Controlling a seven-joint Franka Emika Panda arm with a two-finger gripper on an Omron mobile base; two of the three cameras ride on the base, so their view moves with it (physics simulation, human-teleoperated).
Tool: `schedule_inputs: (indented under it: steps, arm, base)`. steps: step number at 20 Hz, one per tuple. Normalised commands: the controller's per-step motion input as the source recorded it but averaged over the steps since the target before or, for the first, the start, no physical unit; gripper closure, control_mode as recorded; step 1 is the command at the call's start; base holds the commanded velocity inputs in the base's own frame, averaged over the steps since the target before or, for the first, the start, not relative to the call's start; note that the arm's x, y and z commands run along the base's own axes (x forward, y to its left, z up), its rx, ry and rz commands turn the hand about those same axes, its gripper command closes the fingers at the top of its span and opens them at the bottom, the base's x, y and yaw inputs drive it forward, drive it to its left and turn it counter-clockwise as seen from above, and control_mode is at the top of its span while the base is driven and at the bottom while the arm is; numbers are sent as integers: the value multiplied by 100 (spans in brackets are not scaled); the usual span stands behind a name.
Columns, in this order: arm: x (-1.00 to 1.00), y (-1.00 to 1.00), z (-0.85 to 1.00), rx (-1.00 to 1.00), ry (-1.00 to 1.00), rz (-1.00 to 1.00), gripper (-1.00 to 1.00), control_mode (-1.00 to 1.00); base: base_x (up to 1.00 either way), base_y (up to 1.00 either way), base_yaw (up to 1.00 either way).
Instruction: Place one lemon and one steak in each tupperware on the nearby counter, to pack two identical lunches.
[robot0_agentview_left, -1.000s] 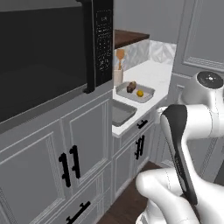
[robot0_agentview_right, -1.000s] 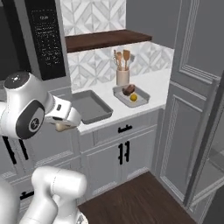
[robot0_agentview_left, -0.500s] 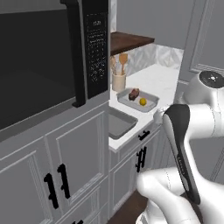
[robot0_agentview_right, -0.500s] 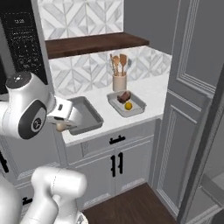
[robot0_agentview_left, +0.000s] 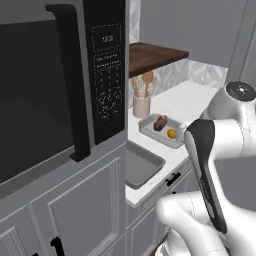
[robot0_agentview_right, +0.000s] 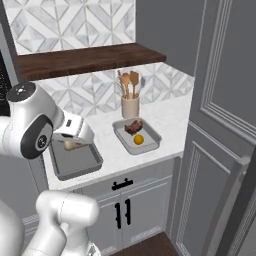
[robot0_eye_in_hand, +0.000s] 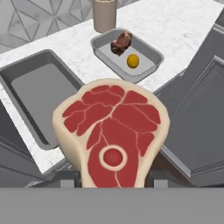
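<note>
White counter (robot0_agentview_right: 165, 117) under a wooden shelf (robot0_agentview_right: 85, 57) carries two grey tubs: the right tub (robot0_eye_in_hand: 151, 56) already holds a steak (robot0_eye_in_hand: 121, 42) and a lemon (robot0_eye_in_hand: 132, 61), while the left tub (robot0_eye_in_hand: 26, 94) looks bare. Gripper (robot0_eye_in_hand: 111, 177) is clamped on a second steak (robot0_eye_in_hand: 113, 133), held in the air short of the counter edge. Judged outstanding: that steak and one lemon for the left tub.

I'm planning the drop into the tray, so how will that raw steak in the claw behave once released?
The steak stands upright from the claw without drooping, so it probably handles stiff. Flat and broad, it should land without rolling, unlike the round lemon.
</note>
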Motion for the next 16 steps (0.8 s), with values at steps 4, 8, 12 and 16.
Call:
schedule_inputs:
  steps: [4, 8, 12, 16]
  arm:
    - [0, 0, 0, 0, 0, 0, 100, 100]
    - [0, 0, 0, 0, 0, 0, 100, 100]
    - [0, 0, 0, 0, 0, 0, 100, 100]
    - [0, 0, 0, 0, 0, 0, 100, 100]
  base:
    - [8, -20, 12]
    - [16, 0, 11]
    - [28, -6, 14]
    - [16, -3, 13]
